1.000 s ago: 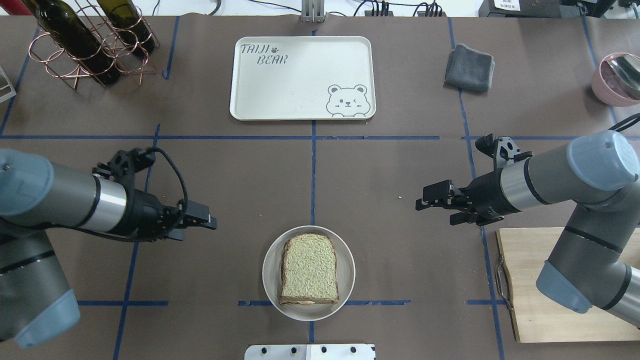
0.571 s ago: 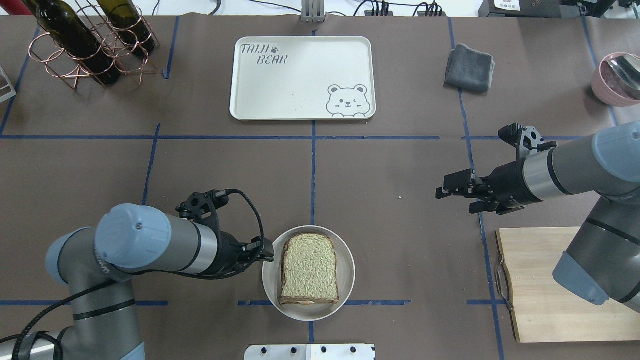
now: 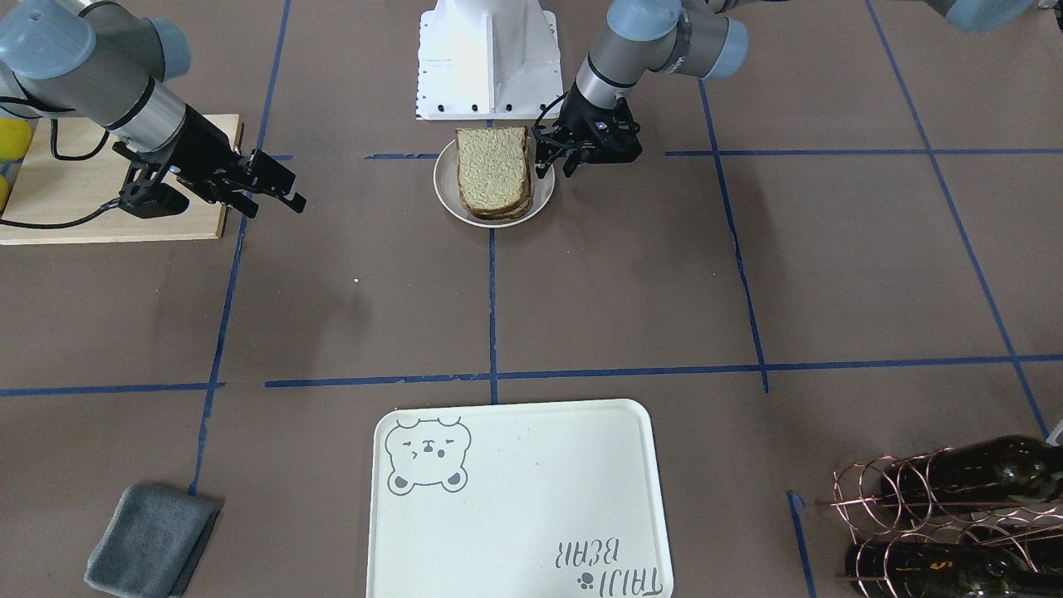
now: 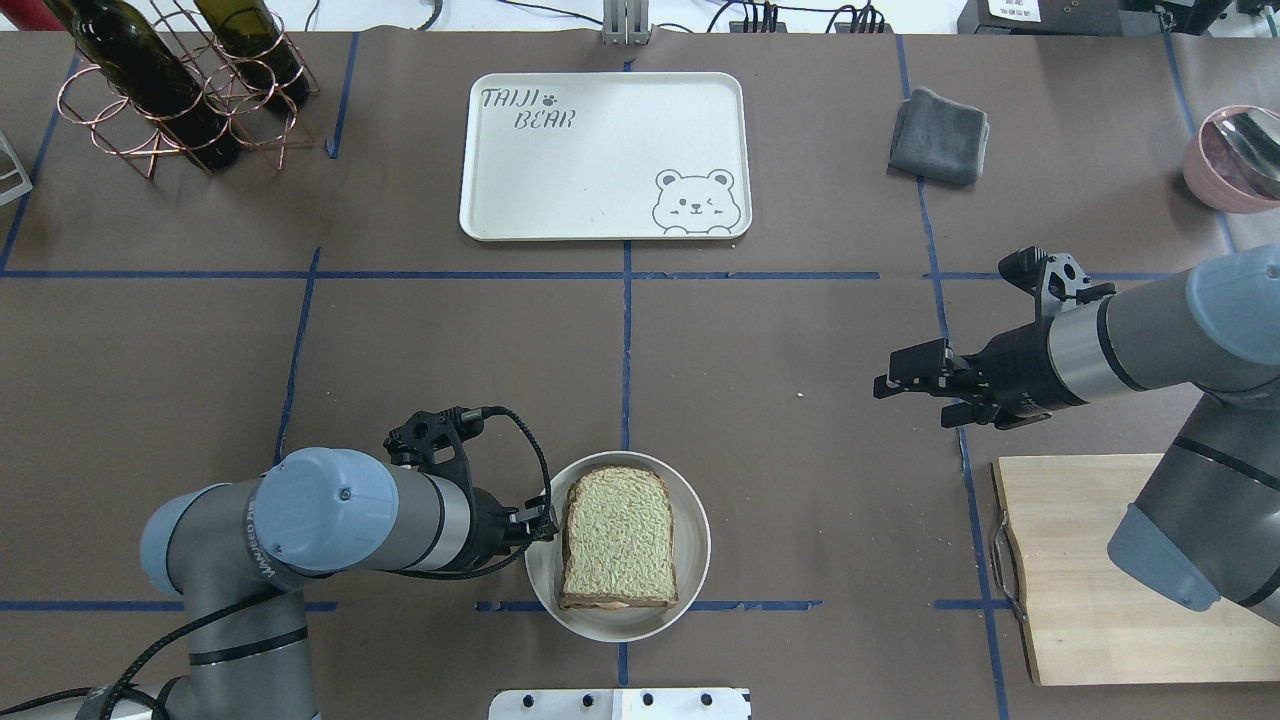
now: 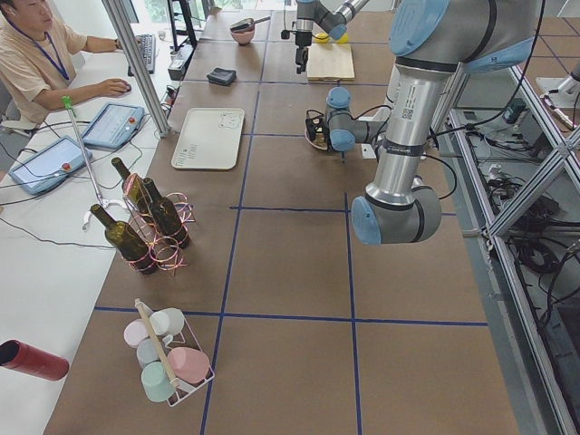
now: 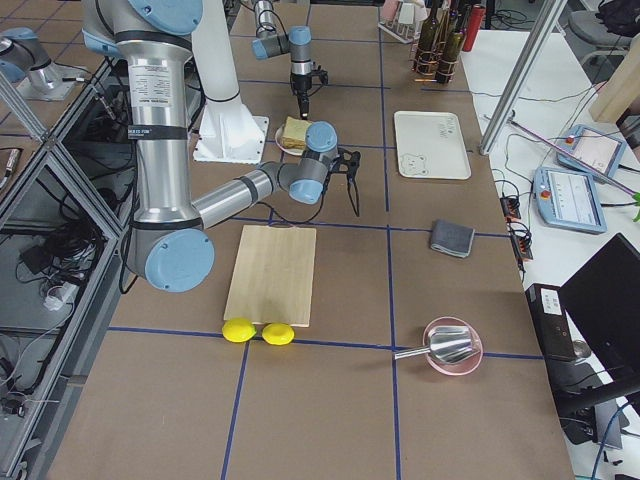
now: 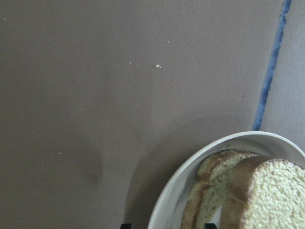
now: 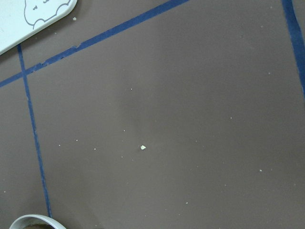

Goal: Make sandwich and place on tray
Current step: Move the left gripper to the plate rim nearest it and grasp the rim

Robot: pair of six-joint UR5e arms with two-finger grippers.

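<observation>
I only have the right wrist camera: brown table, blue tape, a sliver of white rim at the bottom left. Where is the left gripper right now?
Observer: The left gripper is at the left rim of the plate, right beside the sandwich.
Operator: Closed on the rim yet?
Observer: No. The left wrist view shows its fingertips apart, with the rim between them.
Operator: And my own gripper?
Observer: The right gripper is open and holds nothing; it hovers near a corner of the cutting board.
</observation>
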